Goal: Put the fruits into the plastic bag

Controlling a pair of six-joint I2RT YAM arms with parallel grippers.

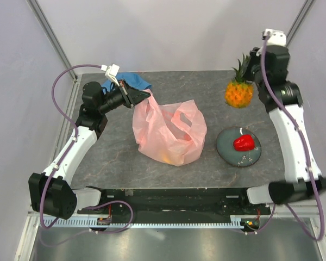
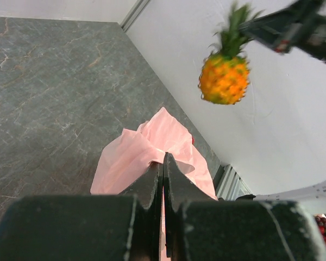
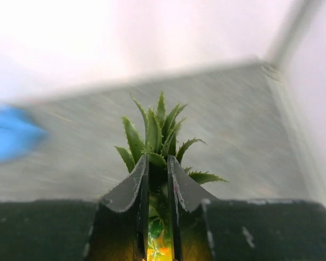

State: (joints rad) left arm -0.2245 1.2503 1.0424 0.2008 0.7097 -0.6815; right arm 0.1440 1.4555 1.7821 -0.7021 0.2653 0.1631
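Hanging by its green crown from the right gripper, the orange pineapple is over the back right corner of the table. The left wrist view shows it against the white wall, clear of the tabletop. In the right wrist view the fingers are narrowly closed on the leaves. The fruit's body is cut off at the bottom edge, and the background is smeared, with only a blue blur at the left. The left gripper is pinched tight on one handle of the pink plastic bag, holding it up, while the rest of the bag lies slumped at mid-table. A yellow-orange shape shows dimly through the film near its front edge, too vague to name. A shiny red fruit rests on the dark plate at the right. Behind the left gripper, a blue cloth is partly hidden.
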